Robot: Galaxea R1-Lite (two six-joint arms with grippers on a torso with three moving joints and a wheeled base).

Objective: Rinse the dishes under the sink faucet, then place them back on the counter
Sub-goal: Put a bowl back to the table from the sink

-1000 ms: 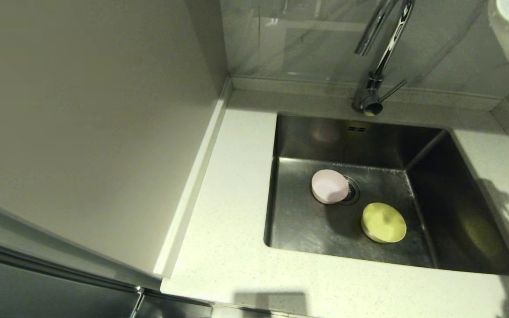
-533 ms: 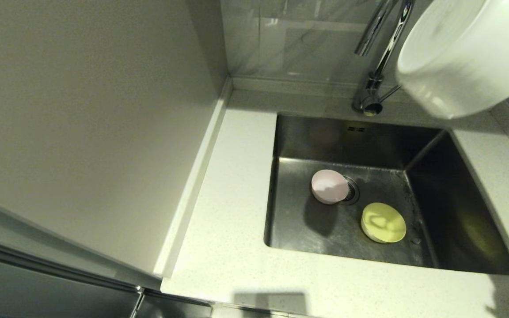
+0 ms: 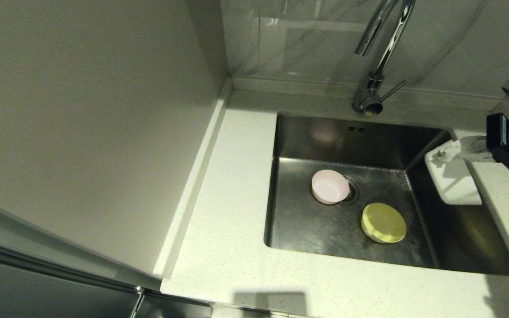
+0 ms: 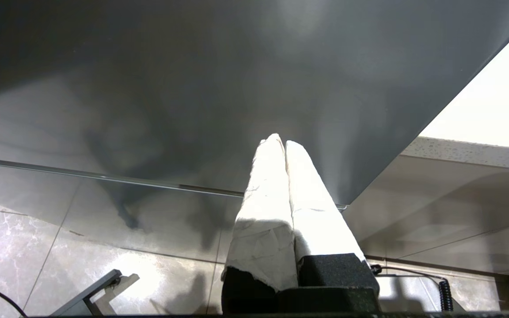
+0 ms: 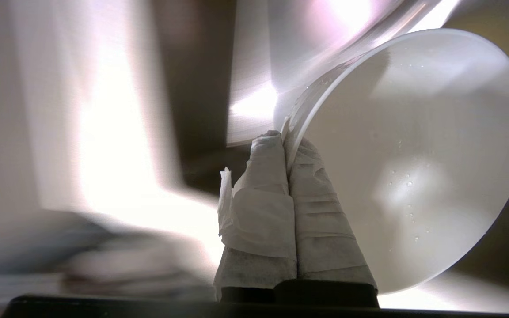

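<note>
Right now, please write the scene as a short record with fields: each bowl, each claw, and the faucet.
white bowl: tipped on its side over the sink's right edge, rim pinched by the right claw
pink bowl: on the sink floor, beside the drain
yellow-green bowl: on the sink floor, apart from the pink bowl
faucet: no water seen running
left claw: shut, empty, parked away from the sink

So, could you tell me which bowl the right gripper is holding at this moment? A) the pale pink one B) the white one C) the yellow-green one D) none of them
B: the right gripper is pinched shut on the rim of the white bowl, while the pink bowl and the yellow-green bowl lie on the floor of the sink.
</note>
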